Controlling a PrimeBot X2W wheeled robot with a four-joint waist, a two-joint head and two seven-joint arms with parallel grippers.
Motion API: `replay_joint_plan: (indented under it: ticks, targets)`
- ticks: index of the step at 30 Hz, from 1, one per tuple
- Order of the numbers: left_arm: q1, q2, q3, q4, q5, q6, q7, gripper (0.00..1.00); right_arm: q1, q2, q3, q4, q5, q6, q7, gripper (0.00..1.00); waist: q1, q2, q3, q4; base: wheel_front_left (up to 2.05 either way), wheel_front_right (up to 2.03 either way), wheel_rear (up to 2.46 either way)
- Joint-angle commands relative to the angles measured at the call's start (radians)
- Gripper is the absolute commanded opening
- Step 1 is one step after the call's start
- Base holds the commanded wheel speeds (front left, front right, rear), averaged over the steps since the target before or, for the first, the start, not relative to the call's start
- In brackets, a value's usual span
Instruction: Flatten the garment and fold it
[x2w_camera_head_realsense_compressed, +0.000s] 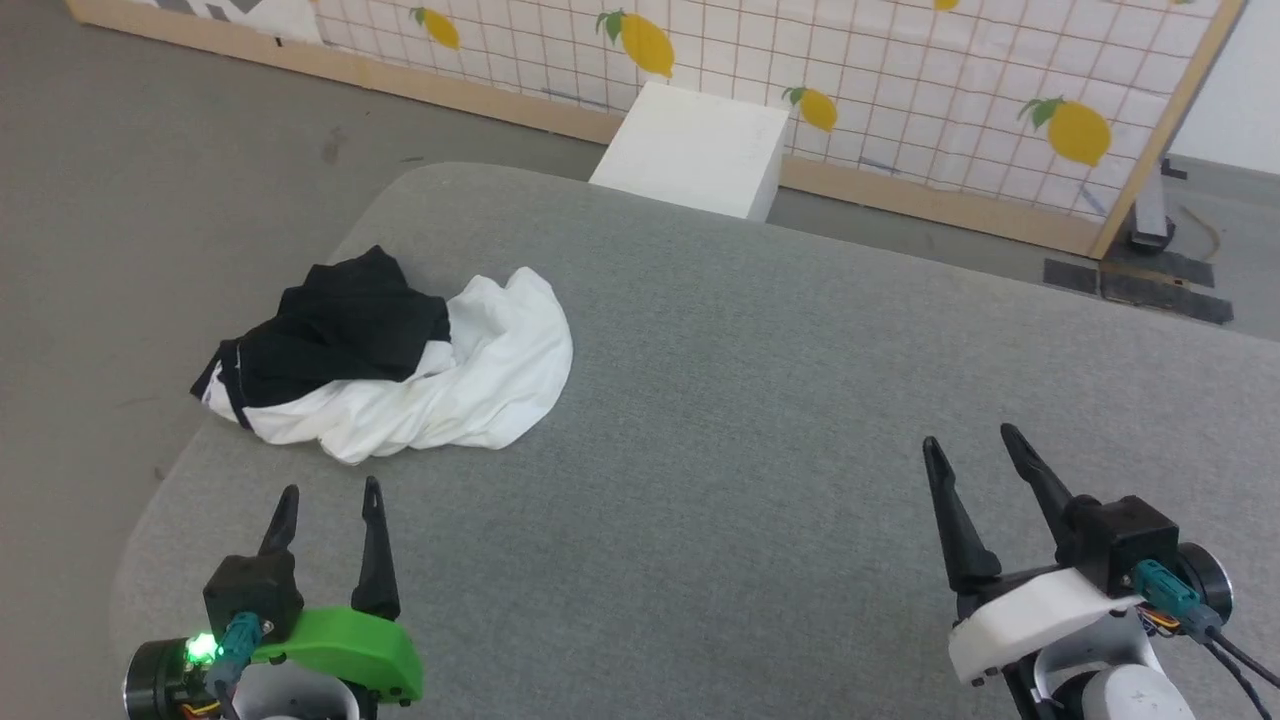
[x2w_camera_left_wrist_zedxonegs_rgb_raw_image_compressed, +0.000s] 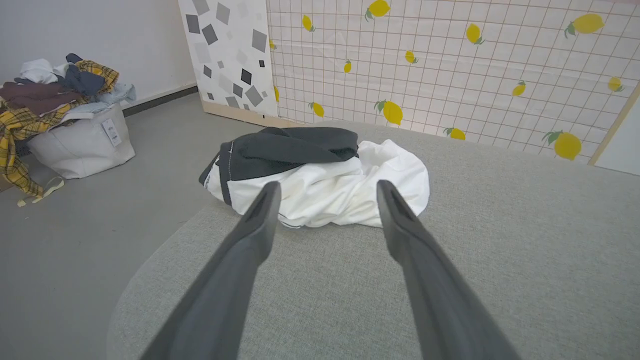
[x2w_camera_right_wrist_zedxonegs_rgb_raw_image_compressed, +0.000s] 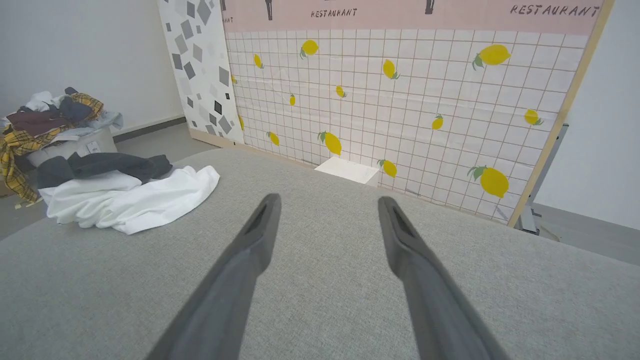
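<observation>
Head view: a crumpled white T-shirt with black sleeves (x2w_camera_head_realsense_compressed: 440, 385) lies bunched near the far left edge of a grey fabric-covered surface (x2w_camera_head_realsense_compressed: 760, 400). The left gripper (x2w_camera_head_realsense_compressed: 331, 487) hovers near it, fingers apart and empty. The right gripper (x2w_camera_head_realsense_compressed: 969, 436), also spread and empty, sits well apart.

Right claw (x2w_camera_right_wrist_zedxonegs_rgb_raw_image_compressed: 328, 199), fingers (x2w_camera_right_wrist_zedxonegs_rgb_raw_image_compressed: 248, 252) apart, over grey table (x2w_camera_right_wrist_zedxonegs_rgb_raw_image_compressed: 500, 270); crumpled garment (x2w_camera_right_wrist_zedxonegs_rgb_raw_image_compressed: 130, 200) well apart, near its left edge.
</observation>
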Motion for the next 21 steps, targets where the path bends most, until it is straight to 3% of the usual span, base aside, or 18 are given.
replay_joint_plan:
  ticks: [1,21]
  targets:
    - [0.014,0.004,0.001,-0.002,-0.01,0.009,-0.011,1.0,-0.022,0.001,0.003,0.007,0.011,-0.001,-0.01,1.0,0.0,-0.0001,0.001,0.015,0.0,0.0,0.0]
    - [0.028,0.018,0.005,0.006,-0.041,0.029,-0.052,1.0,-0.035,0.002,0.007,0.035,0.038,-0.001,-0.046,1.0,0.0,-0.0001,-0.003,0.107,0.0,0.0,0.0]
